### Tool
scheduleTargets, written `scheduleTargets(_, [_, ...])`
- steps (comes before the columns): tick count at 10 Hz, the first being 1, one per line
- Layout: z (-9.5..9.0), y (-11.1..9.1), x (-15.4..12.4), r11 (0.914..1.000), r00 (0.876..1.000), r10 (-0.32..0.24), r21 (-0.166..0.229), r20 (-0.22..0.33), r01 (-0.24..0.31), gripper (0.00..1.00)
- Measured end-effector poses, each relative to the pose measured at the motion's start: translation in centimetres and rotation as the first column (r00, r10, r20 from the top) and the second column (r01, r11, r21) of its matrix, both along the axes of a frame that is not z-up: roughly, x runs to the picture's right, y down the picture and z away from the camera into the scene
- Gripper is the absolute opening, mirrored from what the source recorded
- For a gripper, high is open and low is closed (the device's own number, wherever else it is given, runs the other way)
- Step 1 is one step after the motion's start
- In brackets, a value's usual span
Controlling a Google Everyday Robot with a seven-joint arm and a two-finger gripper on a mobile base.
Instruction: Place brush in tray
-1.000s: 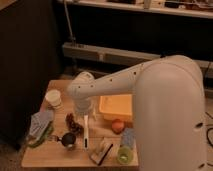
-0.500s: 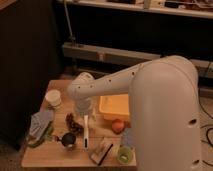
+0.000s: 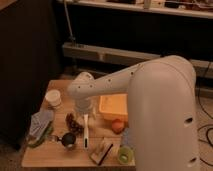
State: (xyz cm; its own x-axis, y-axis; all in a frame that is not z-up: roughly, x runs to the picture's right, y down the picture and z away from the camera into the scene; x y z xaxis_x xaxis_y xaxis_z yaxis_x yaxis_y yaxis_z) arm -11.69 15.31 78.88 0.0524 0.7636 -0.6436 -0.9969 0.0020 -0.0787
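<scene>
Gripper (image 3: 84, 109) hangs low over the middle of the wooden table (image 3: 35, 156), at the end of the pale arm (image 3: 120, 82) that reaches in from the right. Its jaws stand apart, closed on nothing. Below it the brush (image 3: 86, 131) lies on the tabletop as a slim white stick, running from under the gripper toward the near edge. Its upper end meets the fingers in the picture, though how far below them it lies, and whether they touch it, is hard to tell in this dim view. The tray (image 3: 115, 106), yellow-orange, stands just to the right of the gripper, apart from the brush. An orange fruit (image 3: 117, 125) rests by the tray's near corner. A white cup (image 3: 53, 98) stands at the far left, a bluish cloth (image 3: 40, 122) in front of it, and a tan block (image 3: 101, 151) lies near the front edge.
</scene>
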Motion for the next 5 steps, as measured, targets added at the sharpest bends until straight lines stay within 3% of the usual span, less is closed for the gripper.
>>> scheduleTargets(2, [0.6,-0.1,0.7,0.9999,1.0,0.007,0.009,0.002,-0.007,0.65])
scheduleTargets(5, [1.5,0.4,0.4,0.9999,0.999,0.01,0.004,0.047,-0.01,0.65])
